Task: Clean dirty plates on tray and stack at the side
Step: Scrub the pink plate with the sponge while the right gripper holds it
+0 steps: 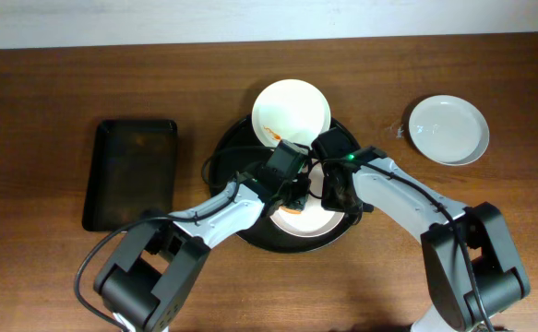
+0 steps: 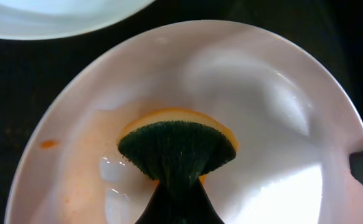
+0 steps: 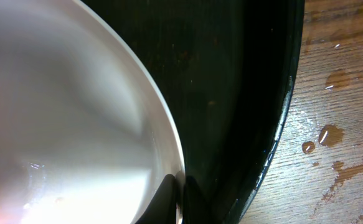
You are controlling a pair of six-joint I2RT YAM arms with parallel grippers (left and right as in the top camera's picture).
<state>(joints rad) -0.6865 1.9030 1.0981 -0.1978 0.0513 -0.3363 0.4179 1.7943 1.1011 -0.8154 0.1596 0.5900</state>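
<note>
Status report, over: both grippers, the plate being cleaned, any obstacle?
Left gripper shut on sponge, pressed on pink-white plate, orange smears there. Right gripper shut on its rim. Second plate close by on tray.

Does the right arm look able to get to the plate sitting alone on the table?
Probably, but not right away. The lone plate lies on that arm's side, with bare table between. The right gripper is pinching the rim of the tray plate and would have to let go first.
</note>
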